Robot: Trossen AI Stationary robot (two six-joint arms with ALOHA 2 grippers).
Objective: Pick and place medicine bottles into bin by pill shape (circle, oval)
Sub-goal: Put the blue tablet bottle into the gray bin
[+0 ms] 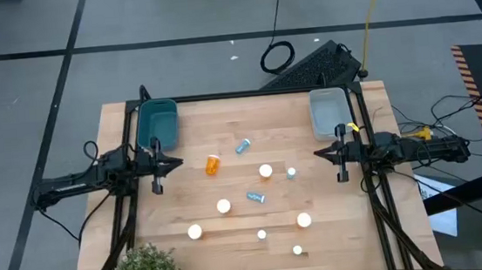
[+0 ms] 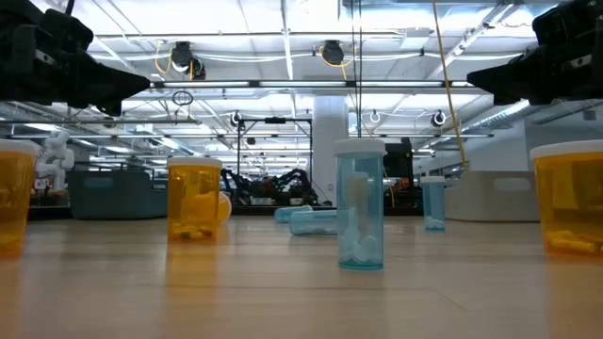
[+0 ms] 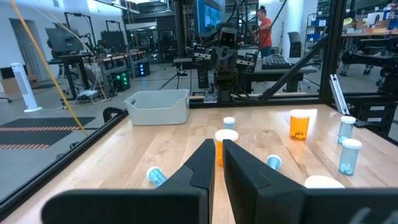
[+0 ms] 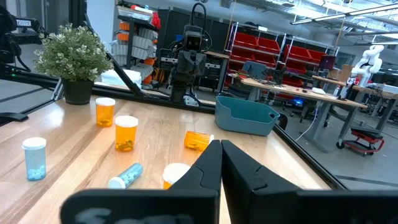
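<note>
Bottles (image 1: 258,196) scattered mid-desk (image 1: 337,231), some upright, some lying, well apart from both grippers. Teal bin (image 1: 157,123) far left, grey bin (image 1: 328,112) far right. Left gripper (image 1: 158,167) and right gripper (image 1: 340,152) at desk edges, fingers clenched, grasping nothing.

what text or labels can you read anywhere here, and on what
None can be read.
Medicine bottles: no label text shows in any view.
Teal bin and whitish bin: plain, no markings.
Screen in the room behind, left wrist view: too blurred to read.
</note>
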